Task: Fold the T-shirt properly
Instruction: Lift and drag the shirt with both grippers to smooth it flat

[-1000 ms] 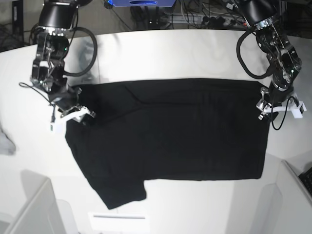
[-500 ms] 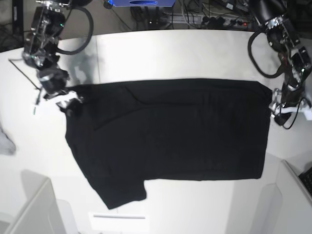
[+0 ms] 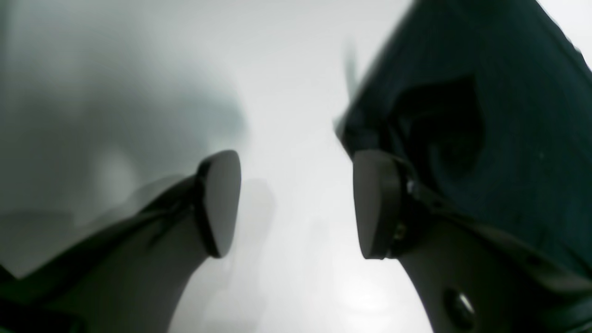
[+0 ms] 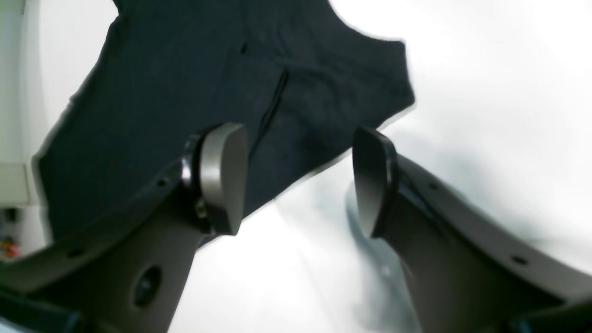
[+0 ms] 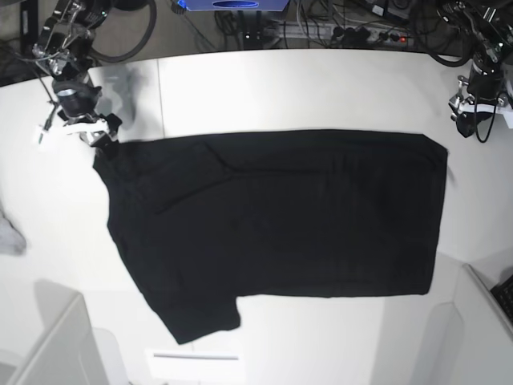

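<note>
Base view: black T-shirt [image 5: 272,220] lies spread flat on the white table [image 5: 264,88], plain side up, one sleeve sticking out twd the near edge at lower left, body running across to a straight edge on the view's right. Some shallow creases near the upper left of the cloth. Right gripper [image 5: 78,128] sits at the shirt's upper-left corner, just off the cloth edge, arm leading up out of frame. Left gripper [image 5: 478,112] is at the far upper right, well apart from the shirt, over bare table. Small grey cloth scrap [image 5: 10,235] at the left edge, apart from the shirt. Right wrist view: right gripper [image 4: 296,178] has its fingers [image 4: 222,175] spread wide w/ nothing between them; shirt corner shows beyond the tips, bare table under the gap. Left wrist view: left gripper [image 3: 296,203] also spread, pads [image 3: 372,203] apart, nothing pinched; dark cloth [image 3: 485,115] shows behind the right-hand finger, blurred, can't tell if touching.
</note>
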